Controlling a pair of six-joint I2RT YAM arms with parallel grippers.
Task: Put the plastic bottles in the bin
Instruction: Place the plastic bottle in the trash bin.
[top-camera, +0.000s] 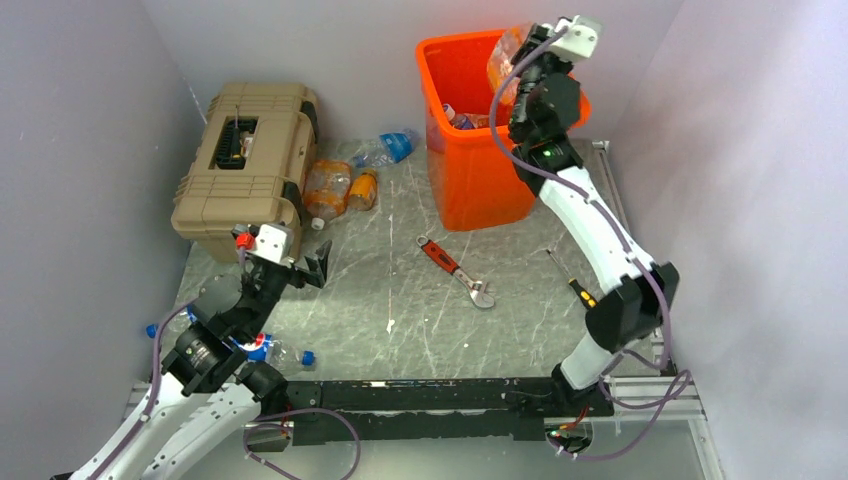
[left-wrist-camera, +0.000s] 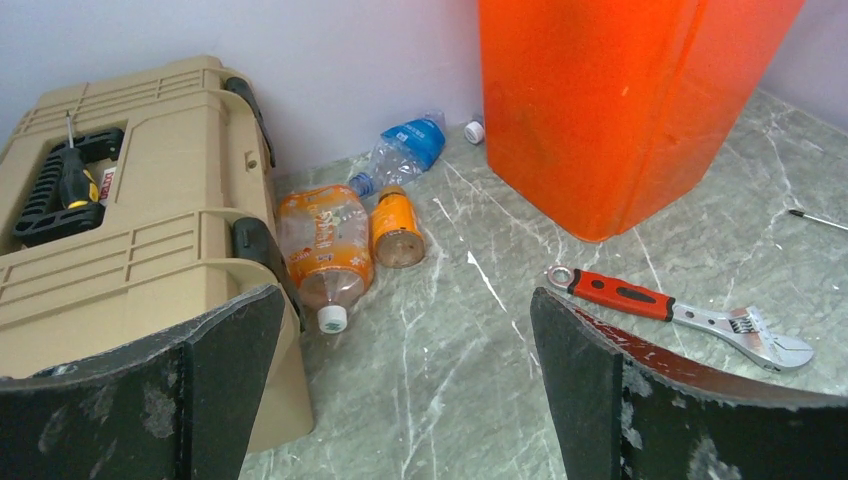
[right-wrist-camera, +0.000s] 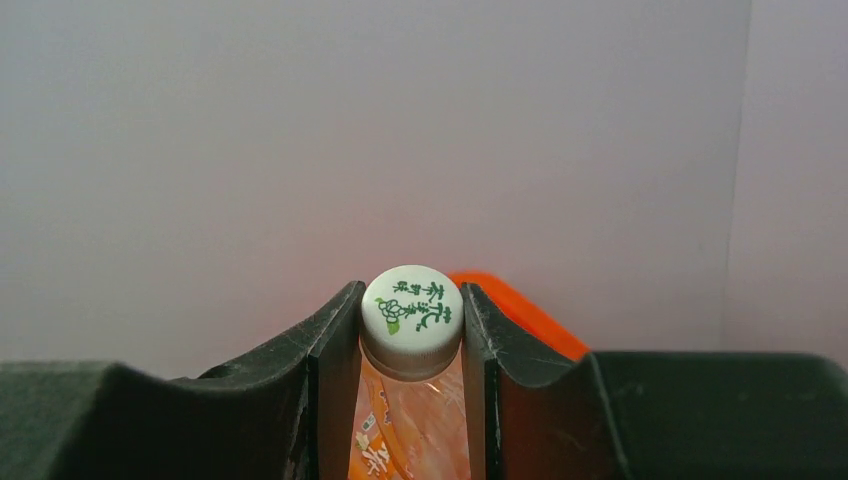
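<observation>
The orange bin (top-camera: 470, 180) stands at the back, with bottles (top-camera: 460, 118) inside it. My right gripper (top-camera: 535, 45) is above the bin's right rim, shut on the neck of an orange-tinted bottle (top-camera: 508, 55); its white cap (right-wrist-camera: 412, 310) sits between my fingers (right-wrist-camera: 330, 360). My left gripper (top-camera: 300, 265) is open and empty, raised by the toolbox's front corner. Beyond it lie an orange-label bottle (left-wrist-camera: 325, 245), a small orange bottle (left-wrist-camera: 397, 228) and a blue-label clear bottle (left-wrist-camera: 405, 150). Another clear bottle (top-camera: 275, 350) lies by my left arm's base.
The tan toolbox (top-camera: 245, 160) stands at the back left, a screwdriver (left-wrist-camera: 75, 175) in its lid recess. A red-handled wrench (top-camera: 455, 270) lies mid-table and a small screwdriver (top-camera: 572, 275) to its right. A loose white cap (left-wrist-camera: 474, 130) lies by the bin. Walls enclose three sides.
</observation>
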